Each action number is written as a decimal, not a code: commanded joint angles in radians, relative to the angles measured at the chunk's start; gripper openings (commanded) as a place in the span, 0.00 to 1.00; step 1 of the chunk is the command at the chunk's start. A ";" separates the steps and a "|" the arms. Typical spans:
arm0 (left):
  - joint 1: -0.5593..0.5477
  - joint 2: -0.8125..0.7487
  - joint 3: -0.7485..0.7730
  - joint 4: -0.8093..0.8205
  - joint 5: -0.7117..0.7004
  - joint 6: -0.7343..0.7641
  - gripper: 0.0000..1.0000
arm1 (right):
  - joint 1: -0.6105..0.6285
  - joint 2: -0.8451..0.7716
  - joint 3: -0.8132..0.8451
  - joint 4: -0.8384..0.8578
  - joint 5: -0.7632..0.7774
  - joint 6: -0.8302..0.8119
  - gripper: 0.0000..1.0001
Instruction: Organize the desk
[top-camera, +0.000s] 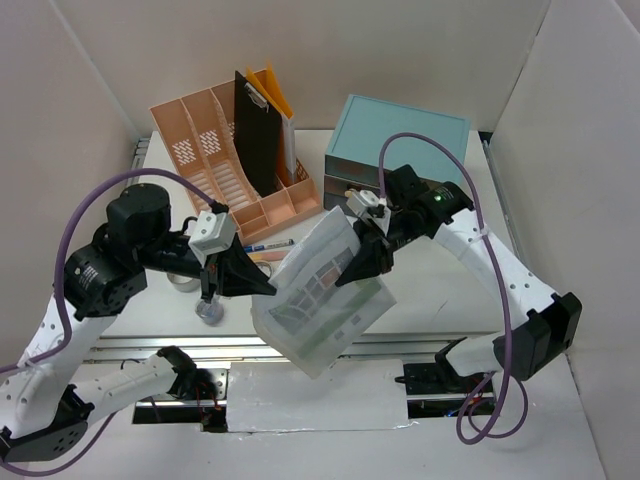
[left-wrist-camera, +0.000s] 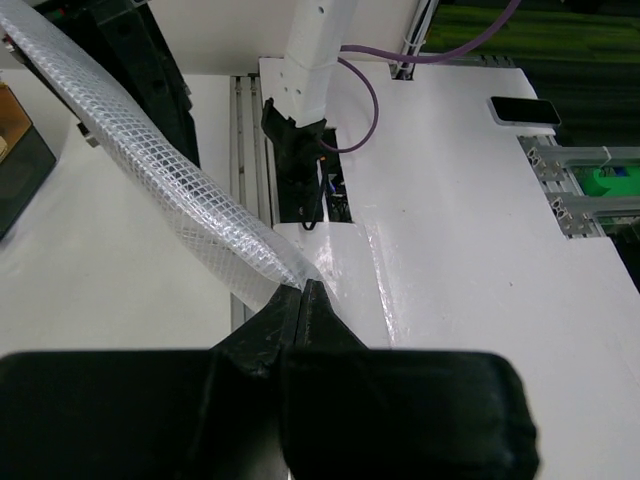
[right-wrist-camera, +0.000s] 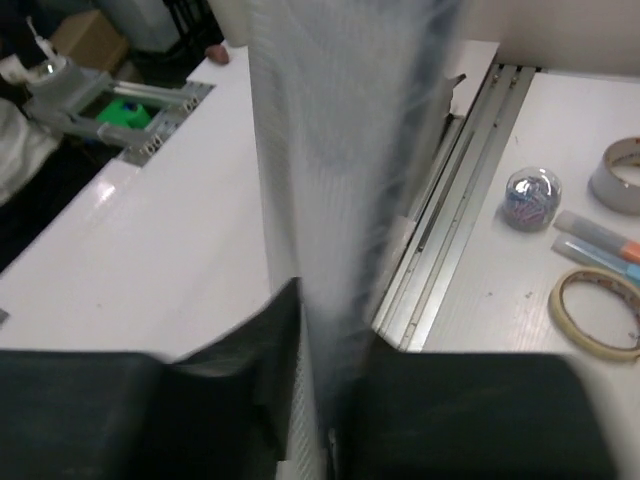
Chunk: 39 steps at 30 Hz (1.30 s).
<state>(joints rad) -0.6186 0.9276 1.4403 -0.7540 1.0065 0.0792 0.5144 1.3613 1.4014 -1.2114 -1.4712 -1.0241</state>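
Not done yet. Clear mesh pouch (top-camera: 320, 300) held up over the near edge of the desk (top-camera: 435, 300), pinched tight by left gripper (top-camera: 270, 290), squeezed by right gripper (top-camera: 354, 276). Tape roll (right-wrist-camera: 557, 303), pens (right-wrist-camera: 600, 238), clip jar (right-wrist-camera: 532, 195) loose, not yet put away.

The clear mesh pouch (left-wrist-camera: 150, 170) is pinched at its edge by the left claw (left-wrist-camera: 303, 292), jaws pressed together, above the white counter (left-wrist-camera: 100, 300).

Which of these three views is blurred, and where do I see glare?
Right wrist view: the mesh pouch is smeared by blur, the jar of paper clips behind it fairly sharp. Left wrist view: sharp, the weave readable, glare on the glossy white panel. Top external view: even light, soft shadows.
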 joint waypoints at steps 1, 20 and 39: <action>-0.001 0.002 0.025 0.114 -0.041 0.019 0.00 | 0.024 0.001 0.016 -0.229 -0.113 -0.156 0.09; -0.001 -0.055 0.088 0.024 -1.429 -0.372 0.99 | -0.183 -0.004 0.068 -0.232 -0.216 -0.120 0.00; -0.001 -0.217 0.117 -0.051 -1.336 -0.369 0.99 | -0.151 0.251 0.849 0.820 0.479 1.542 0.00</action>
<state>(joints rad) -0.6228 0.7040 1.5860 -0.8352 -0.3931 -0.3126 0.3134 1.8271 2.4363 -0.9333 -1.2663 -0.1101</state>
